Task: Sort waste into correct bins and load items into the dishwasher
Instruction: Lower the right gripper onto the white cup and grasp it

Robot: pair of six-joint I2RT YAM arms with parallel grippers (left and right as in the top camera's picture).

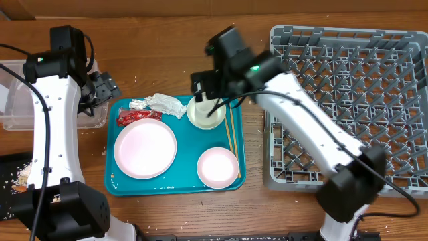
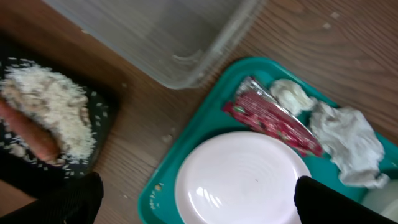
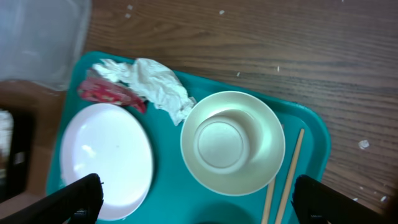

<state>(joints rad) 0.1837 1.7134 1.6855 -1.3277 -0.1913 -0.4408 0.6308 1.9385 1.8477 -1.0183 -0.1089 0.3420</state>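
Lying below, between right fingers: bowl

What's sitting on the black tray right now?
Pale rice heaped on the black tray, an orange carrot lying against it. The rest is hidden behind the left gripper.

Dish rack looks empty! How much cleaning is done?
Done: rice scraps and orange carrot lie on the flat black tray. In hand: nothing; left gripper and right gripper are open. Left: crumpled white tissues, red shiny wrapper, white round plate, two white bowls and wooden chopsticks on the teal tray; the grey pegged rack is empty.
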